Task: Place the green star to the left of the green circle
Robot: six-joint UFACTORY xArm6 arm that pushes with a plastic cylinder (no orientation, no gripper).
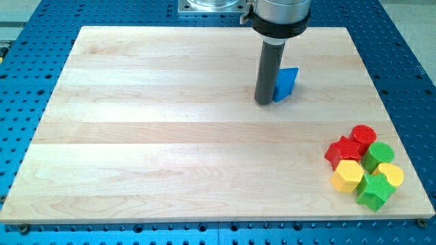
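Note:
The green star lies at the view's bottom right, at the lower end of a tight cluster. The green circle sits just above it in the same cluster, with a yellow block between them. My tip rests on the board near the view's top centre, far from both green blocks. It touches the left side of a blue block.
The cluster also holds a red circle, a red star, a yellow hexagon and a yellow heart. The wooden board ends close to the cluster on the right and bottom.

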